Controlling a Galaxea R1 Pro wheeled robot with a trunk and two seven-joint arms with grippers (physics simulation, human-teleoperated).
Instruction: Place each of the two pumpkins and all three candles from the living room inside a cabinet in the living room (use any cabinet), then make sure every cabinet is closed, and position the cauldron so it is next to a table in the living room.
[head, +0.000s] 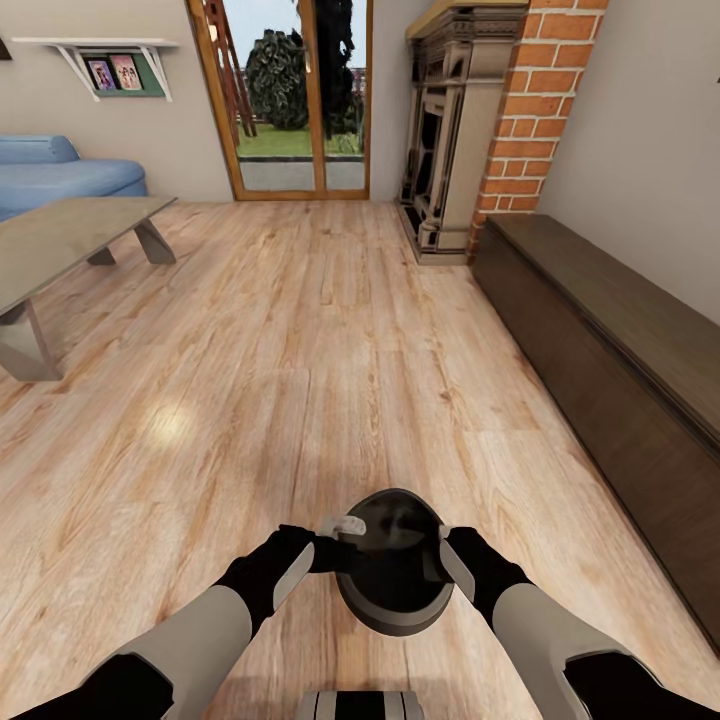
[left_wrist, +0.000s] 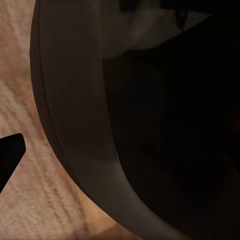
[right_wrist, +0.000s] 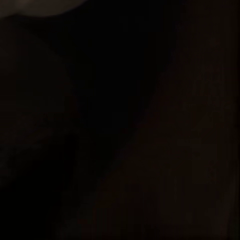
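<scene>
- I carried the small round black wide-mouthed cauldron (head: 392, 575) between both my jaws, above the light wood-plank floor (head: 300, 330), so I could haul it to the low grey table, far ahead on my left.
- My left jaws (head: 335, 545) and right jaws (head: 447, 562) pressed opposite sides of its rim, forearms angled inward; I could not tell how wide either stood.
- The long dark-brown cabinet (head: 620, 350), well off my right jaws, looked shut.

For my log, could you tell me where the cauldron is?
In the head view the cauldron sits low and central between both arms, above the wood floor.
</scene>
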